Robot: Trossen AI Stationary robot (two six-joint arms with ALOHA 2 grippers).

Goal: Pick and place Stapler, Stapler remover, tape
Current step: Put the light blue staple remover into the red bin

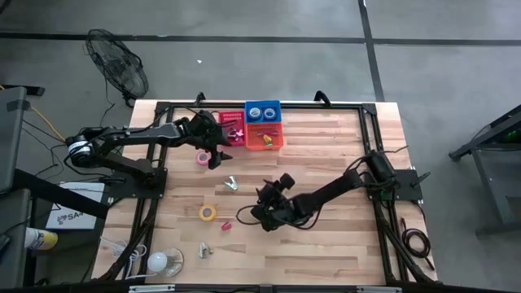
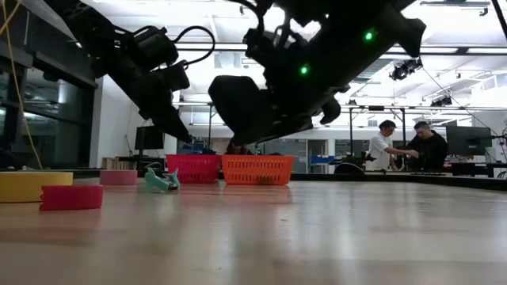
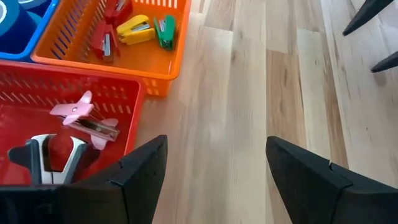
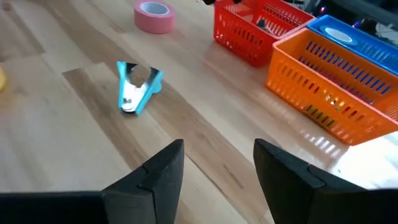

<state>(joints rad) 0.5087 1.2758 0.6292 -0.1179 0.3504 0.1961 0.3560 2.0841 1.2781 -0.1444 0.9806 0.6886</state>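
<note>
My left gripper stands open over bare table beside the red basket, which holds a pink staple remover and a black-and-white one. The orange basket holds red, yellow and green staplers. My right gripper hovers open near the table's middle, pointing toward a teal staple remover that lies loose on the wood. A pink tape roll lies flat farther off, near the left gripper. A yellow tape roll lies flat nearer the front.
A blue basket with blue tape rolls stands behind the orange one. A small pink block and a grey staple remover lie toward the front left. A light bulb sits at the front-left corner. People stand in the room beyond the table.
</note>
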